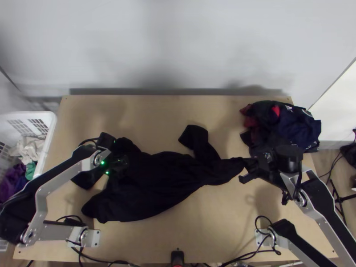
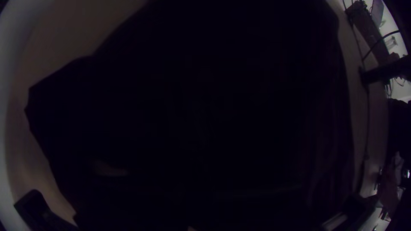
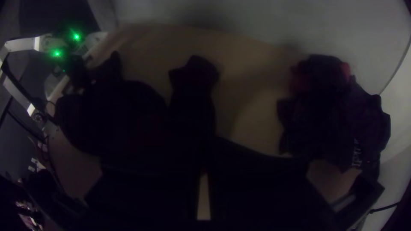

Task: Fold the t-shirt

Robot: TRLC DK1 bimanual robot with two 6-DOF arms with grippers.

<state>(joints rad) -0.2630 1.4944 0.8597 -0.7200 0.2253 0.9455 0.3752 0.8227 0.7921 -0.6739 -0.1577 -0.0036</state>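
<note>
Dark against dark, the left gripper [image 1: 118, 164] at centre left hides its state: I cannot tell. The right gripper [image 1: 250, 164], right of centre, pinches one end of the black t-shirt [image 1: 155, 180], bunched unevenly from lower left past centre.

2 arms inspected. Left arm [image 1: 55, 175]: bent, green lights lit at the wrist, left gripper [image 1: 118, 165] low. Right arm [image 1: 324, 202]: bent, right gripper [image 1: 250, 165] turned inward, fingers [image 3: 150, 196] nearly together, narrow gap between.
</note>
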